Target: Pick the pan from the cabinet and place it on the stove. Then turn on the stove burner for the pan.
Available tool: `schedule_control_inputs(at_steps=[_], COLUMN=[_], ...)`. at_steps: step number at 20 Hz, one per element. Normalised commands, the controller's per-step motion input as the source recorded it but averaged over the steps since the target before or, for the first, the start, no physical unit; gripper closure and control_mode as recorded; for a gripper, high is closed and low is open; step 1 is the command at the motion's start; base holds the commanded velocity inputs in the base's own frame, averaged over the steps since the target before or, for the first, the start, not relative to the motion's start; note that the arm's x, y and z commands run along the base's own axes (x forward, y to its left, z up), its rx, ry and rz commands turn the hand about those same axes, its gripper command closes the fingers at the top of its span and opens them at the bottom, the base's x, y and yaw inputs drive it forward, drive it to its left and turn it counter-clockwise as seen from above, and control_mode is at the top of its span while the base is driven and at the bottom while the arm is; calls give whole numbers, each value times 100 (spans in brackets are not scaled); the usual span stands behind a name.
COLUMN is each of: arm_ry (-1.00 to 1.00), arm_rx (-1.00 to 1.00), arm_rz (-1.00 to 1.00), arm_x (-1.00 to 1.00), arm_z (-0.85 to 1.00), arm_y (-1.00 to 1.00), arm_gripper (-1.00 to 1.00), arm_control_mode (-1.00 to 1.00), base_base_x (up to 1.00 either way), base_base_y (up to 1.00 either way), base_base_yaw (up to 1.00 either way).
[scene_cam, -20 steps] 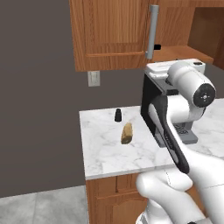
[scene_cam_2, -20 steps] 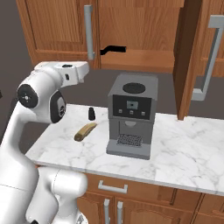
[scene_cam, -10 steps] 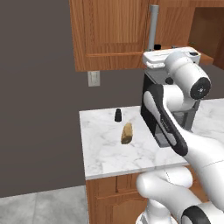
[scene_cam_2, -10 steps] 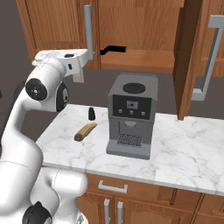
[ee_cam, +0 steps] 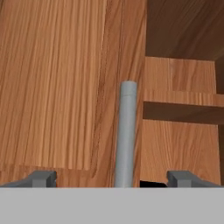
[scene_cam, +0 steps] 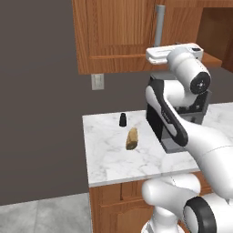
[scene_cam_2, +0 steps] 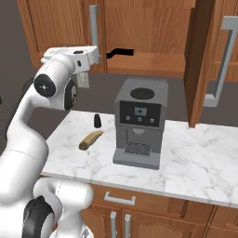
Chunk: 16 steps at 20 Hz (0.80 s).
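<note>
The cabinet (scene_cam_2: 139,28) hangs above the counter, its left door shut and its middle bay open. On the bay's shelf a black pan handle (scene_cam_2: 120,52) sticks out rightward; the pan's bowl is hidden. My gripper (ee_cam: 113,178) is open right at the shut left door. Its fingertips (ee_cam: 42,178) stand on either side of the lower end of that door's grey bar handle (ee_cam: 126,131), not touching it. In the left base view the white hand (scene_cam: 173,52) sits just below the same bar (scene_cam: 159,20). The stove is out of view.
A grey coffee machine (scene_cam_2: 138,122) stands on the marble counter (scene_cam_2: 195,158) below the open bay. Left of it lie a bread loaf (scene_cam_2: 90,139) and a small black shaker (scene_cam_2: 97,120). The right cabinet door (scene_cam_2: 202,56) stands swung open, edge-on.
The hand has risen and moved in to the left door's bar handle. The jaws stayed open. Nothing on the counter moved.
</note>
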Motion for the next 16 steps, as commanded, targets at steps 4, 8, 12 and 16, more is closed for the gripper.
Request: schedule_control_inputs(at_steps=[4, 8, 12, 16], arm_ry=[0, 0, 0, 0], arm_rx=[0, 0, 1, 0], arm_rz=[-5, -1, 0, 0], arm_x=[29, 27, 23, 19], arm_z=[0, 0, 0, 0], arm_y=[0, 0, -9, -13], arm_gripper=[-100, -100, -100, -100], arm_control_mode=[-100, -100, -100, -100], base_base_x=[0, 0, 0, 0], base_base_y=[0, 0, 0, 0], base_base_yaw=[0, 0, 0, 0])
